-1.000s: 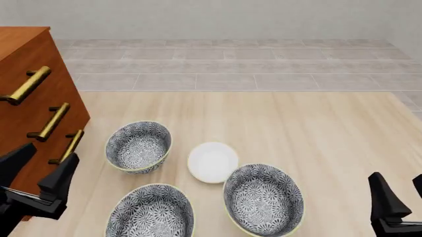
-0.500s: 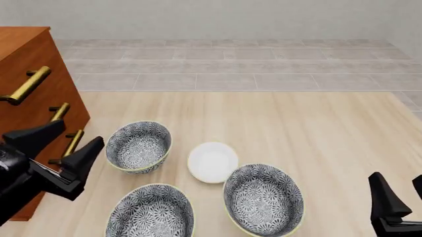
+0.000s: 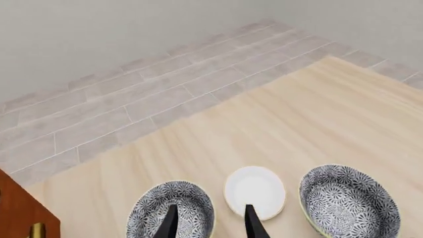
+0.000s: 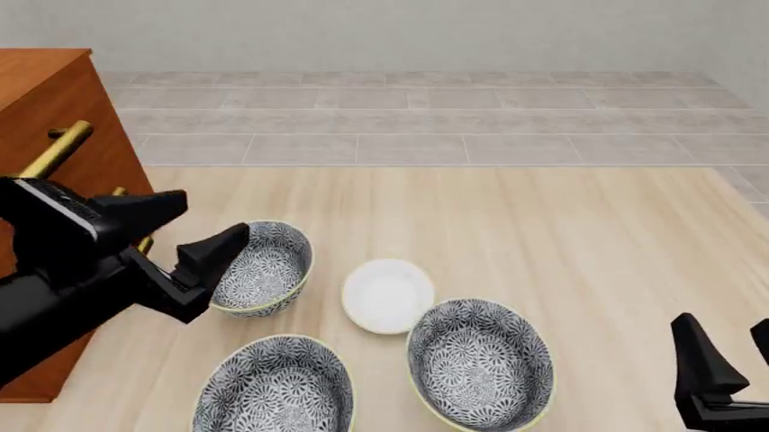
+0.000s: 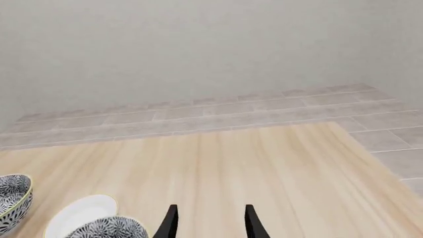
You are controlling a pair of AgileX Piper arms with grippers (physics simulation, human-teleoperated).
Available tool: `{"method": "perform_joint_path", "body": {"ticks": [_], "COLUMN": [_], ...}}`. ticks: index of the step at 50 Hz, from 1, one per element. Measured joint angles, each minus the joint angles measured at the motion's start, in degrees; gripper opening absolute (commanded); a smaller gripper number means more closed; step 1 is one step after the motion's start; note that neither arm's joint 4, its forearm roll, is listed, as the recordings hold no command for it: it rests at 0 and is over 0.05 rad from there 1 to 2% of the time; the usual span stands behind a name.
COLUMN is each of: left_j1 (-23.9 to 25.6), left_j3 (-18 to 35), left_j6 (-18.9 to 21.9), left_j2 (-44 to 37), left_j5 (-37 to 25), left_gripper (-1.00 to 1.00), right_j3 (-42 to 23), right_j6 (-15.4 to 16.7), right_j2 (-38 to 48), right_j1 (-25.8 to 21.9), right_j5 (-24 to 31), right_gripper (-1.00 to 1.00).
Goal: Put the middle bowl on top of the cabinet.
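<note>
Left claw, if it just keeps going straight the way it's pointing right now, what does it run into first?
Most likely the patterned bowl nearest the cabinet: the open left claw has one fingertip over the bowl's inside, the other over the near part of the white dish. Depth is unclear, so the bowl's far rim or the table is possible.

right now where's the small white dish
In the front view the small white dish sits on the table between the three patterned bowls, right of the far-left bowl and just beyond the near-right one.

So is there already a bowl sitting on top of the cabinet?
No, all three patterned bowls rest on the table, and the visible top of the cabinet holds nothing.
</note>
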State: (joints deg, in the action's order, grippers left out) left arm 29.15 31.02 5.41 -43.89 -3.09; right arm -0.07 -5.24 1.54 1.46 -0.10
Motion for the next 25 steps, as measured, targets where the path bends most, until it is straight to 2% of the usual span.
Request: {"method": "perform_joint_path", "body": {"ticks": [25], "left_j1": [7.33], "left_j3": [9.21], "left_j6": [-2.99], "left_j2": [-14.61], "left_j5": [-2.28], "left_gripper": [1.0], "right_j3": [0.02], "right_j6": [-0.28], "right_j2": [-0.2], "right_j1": [0.19], "right_j5": [0.33], "right_gripper": [1.0]}}
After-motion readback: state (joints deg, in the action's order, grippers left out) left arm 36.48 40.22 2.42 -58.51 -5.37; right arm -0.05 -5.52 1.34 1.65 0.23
